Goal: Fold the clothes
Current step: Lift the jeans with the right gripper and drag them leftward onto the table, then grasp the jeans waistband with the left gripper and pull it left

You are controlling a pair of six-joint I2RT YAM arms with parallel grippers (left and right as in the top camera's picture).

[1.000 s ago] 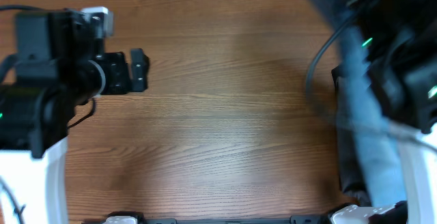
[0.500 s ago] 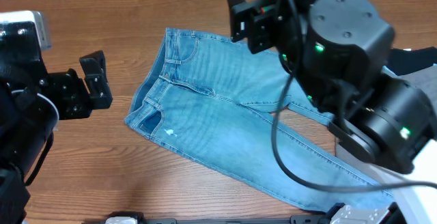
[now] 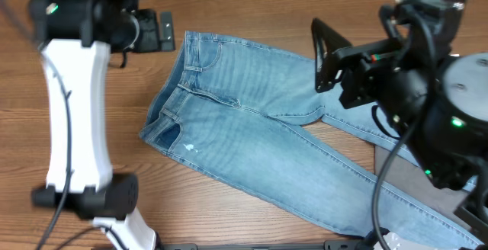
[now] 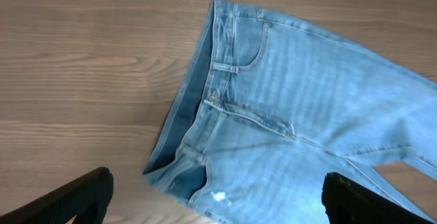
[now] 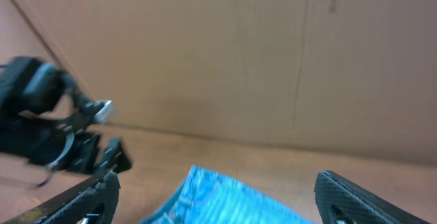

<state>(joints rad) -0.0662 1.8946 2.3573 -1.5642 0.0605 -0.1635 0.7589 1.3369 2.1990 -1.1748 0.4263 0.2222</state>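
Jeans [image 3: 252, 128] are lying spread flat, front up, on the wooden tabletop [image 3: 23, 128]. The waistband is pointing toward my left side and the legs are running off toward the near right corner. A patch of grey cloth [image 3: 385, 158] is showing near the legs on the right. I am holding my left jaws spread wide and empty, just beside the waistband's far corner. My right jaws are hanging above the legs, likewise spread wide, gripping nothing and facing a cardboard wall [image 5: 239, 60].

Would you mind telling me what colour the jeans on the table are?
The jeans are light blue; the left wrist view shows it best.
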